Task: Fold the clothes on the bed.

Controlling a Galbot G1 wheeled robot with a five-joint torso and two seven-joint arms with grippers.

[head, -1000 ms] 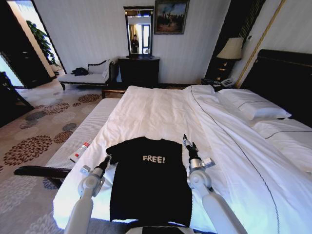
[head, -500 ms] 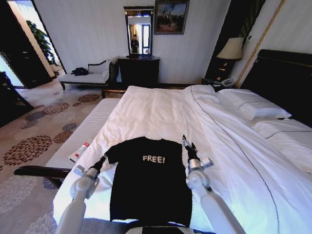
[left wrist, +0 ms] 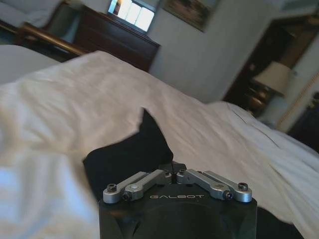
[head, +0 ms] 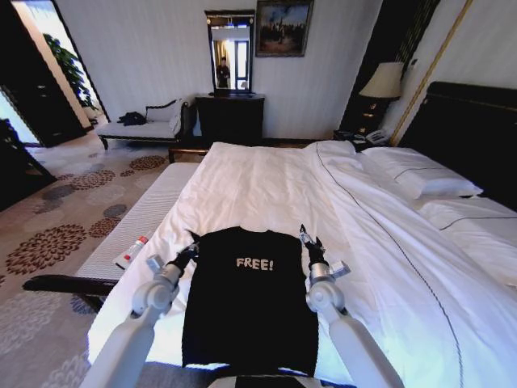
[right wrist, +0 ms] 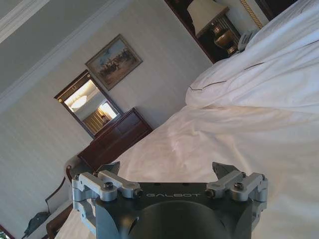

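The black T-shirt with white "FREE!" lettering lies flat on the white bed, near its front edge. My left gripper is at the shirt's left shoulder, shut on the sleeve. In the left wrist view that gripper has its fingers drawn together, and black fabric rises in a peak from them. My right gripper hovers at the shirt's right shoulder, pointing up the bed. In the right wrist view it stands open over white sheet with nothing between its fingers.
A padded bench runs along the bed's left side with a small bottle on it. Pillows and the dark headboard are at the right. A dresser, lamp and chaise lounge stand against the far wall.
My left gripper has moved right and up the bed with the left sleeve, drawing it in over the shirt. The right gripper has barely shifted.
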